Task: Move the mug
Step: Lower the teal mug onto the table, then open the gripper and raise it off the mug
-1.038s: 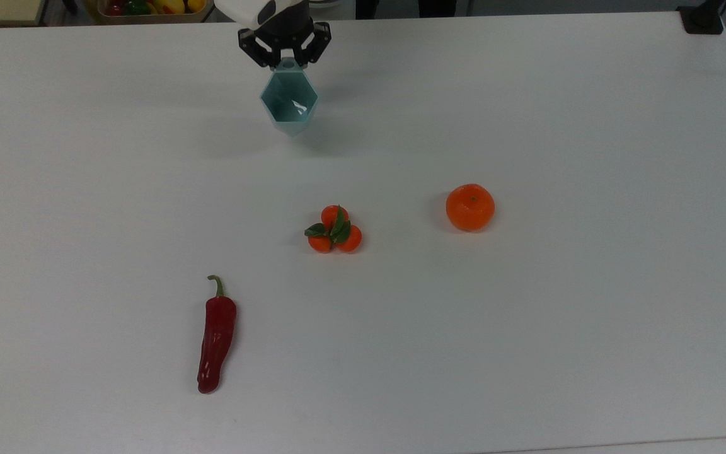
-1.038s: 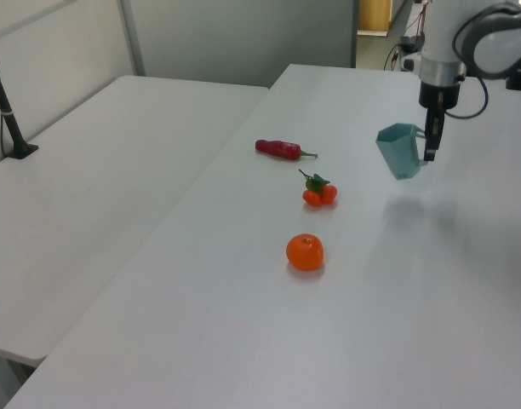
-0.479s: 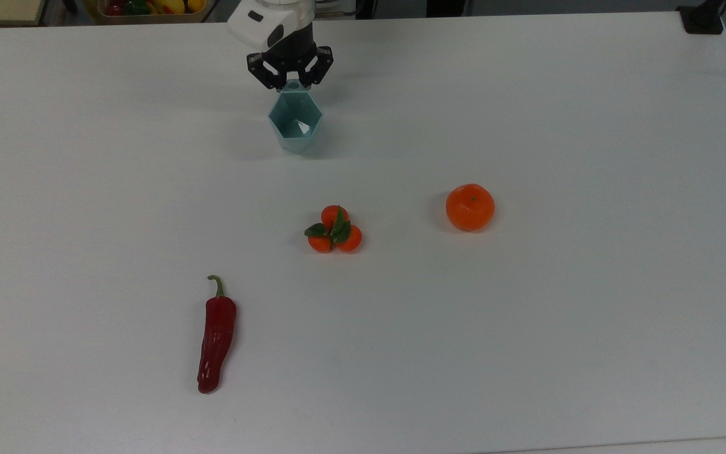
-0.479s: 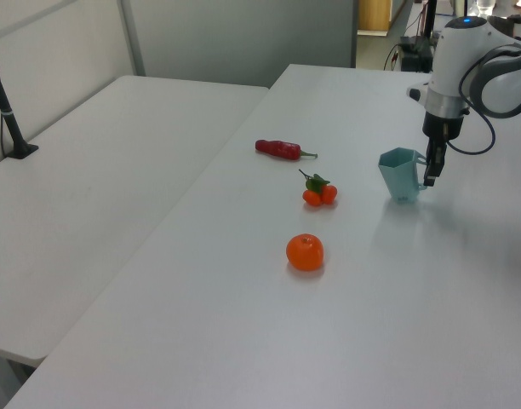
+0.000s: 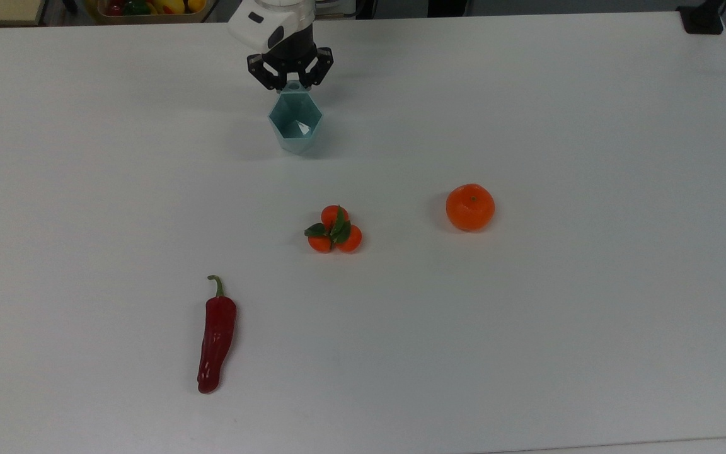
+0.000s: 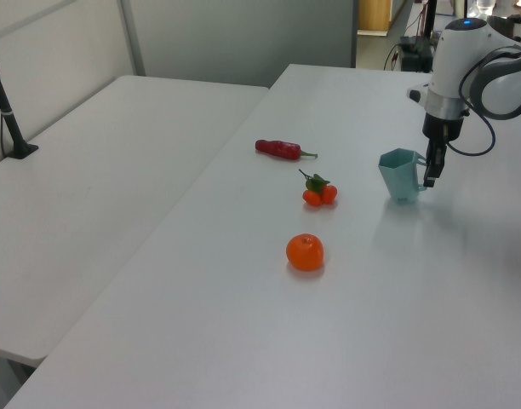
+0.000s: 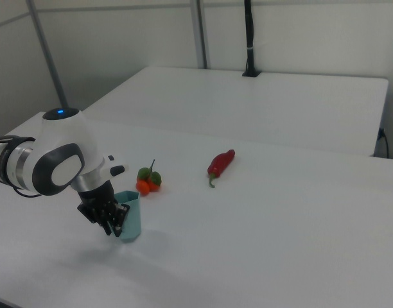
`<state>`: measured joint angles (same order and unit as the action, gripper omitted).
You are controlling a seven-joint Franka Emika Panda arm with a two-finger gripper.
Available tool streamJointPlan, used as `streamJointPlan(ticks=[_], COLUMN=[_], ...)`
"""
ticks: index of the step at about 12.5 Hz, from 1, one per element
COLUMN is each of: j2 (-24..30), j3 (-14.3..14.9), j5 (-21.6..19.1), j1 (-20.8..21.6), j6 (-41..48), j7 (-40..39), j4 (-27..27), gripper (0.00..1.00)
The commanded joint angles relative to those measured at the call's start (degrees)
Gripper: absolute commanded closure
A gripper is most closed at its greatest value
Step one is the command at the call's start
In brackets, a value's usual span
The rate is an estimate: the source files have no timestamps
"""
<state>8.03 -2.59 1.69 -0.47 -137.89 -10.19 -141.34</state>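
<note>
A pale teal-blue faceted mug (image 5: 295,122) with a hexagonal rim is tilted at the white tabletop (image 5: 527,315), near the edge that runs along the top of the top view and a little toward the top view's left of that edge's middle. Its base is at the surface, as the left view (image 6: 403,175) and the right view (image 7: 129,215) both show. The black two-finger pincer (image 5: 289,82) of the white arm sits at the mug's small side handle, on the side facing that near edge, with its fingers straddling the handle; whether they are clenched on it or let go I cannot tell. In the left view the pincer (image 6: 429,175) hangs straight down just beside the mug's wall.

A cluster of three small orange fruits with green leaves (image 5: 334,229) lies near the middle of the tabletop, well apart from the mug. A round orange (image 5: 470,207) lies to the top view's right of the cluster, apart from it. A long dark-red chilli pepper with a green stem (image 5: 215,336) lies toward the edge along the bottom of the top view, to the top view's left of the cluster.
</note>
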Motion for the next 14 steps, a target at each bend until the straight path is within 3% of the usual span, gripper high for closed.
streamJointPlan(ticks=[1,4,5,7,8,12,14], j2=[-0.47,-0.3,-0.21,0.14,0.4,0.41,0.14], j3=[0.12,0.04,0.04,-0.23,-0.92,-1.55,-1.55], j5=[-0.73,-0.73,-0.73,-0.81,-0.81,-1.16,-4.14], j1=[0.29,0.29,0.38,0.38,0.38,0.03,-0.14], j6=[-0.45,1.48,1.65,5.15,7.96,21.41,26.25], j7=[-0.36,0.34,1.22,3.94,4.39,4.48,4.48], j4=[-1.04,-0.87,-0.87,0.88,2.98,14.76,20.82], gripper=[0.43,0.36,0.29,0.04,0.0,0.0,0.0])
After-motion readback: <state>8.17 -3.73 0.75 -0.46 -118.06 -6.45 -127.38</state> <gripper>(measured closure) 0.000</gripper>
